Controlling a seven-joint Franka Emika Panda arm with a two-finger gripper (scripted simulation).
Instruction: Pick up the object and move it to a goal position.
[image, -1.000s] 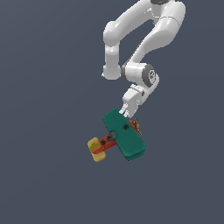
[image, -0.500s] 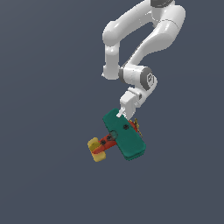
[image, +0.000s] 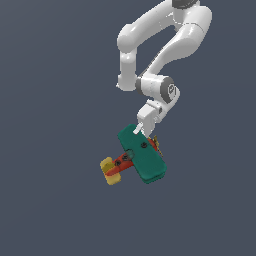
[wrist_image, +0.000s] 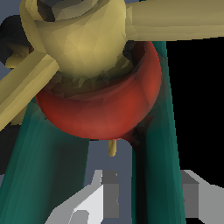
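Gripper (image: 141, 131) sits at the upper end of the teal wings, by the plane's nose. In the wrist view the fingers (wrist_image: 89, 203) straddle one teal wing (wrist_image: 153, 175), one pad on each side of it. Whether the pads press the wing or just flank it cannot be told; they look narrowly parted with the wing between them.

Plane (image: 137, 157) shows against a plain dark field with no surface visible under it, so whether it hangs in the air or rests on something is unclear. It tilts, yellow tail (image: 109, 171) toward the exterior view's lower left, propeller (wrist_image: 87, 39) close to the wrist camera.

Risks, as judged:
- Hold is on a wing end, far from the body. Tail weight could swing the plane and twist it in the pads.
- Thin wing, small contact patch: a quick move could let it slip out.
- No goal marker visible, so placement cannot be checked.

Arm (image: 165, 45): arches from the top of the exterior view, elbow bent high, wrist (image: 159, 90) folded back, hand pointing down and toward that view's left.
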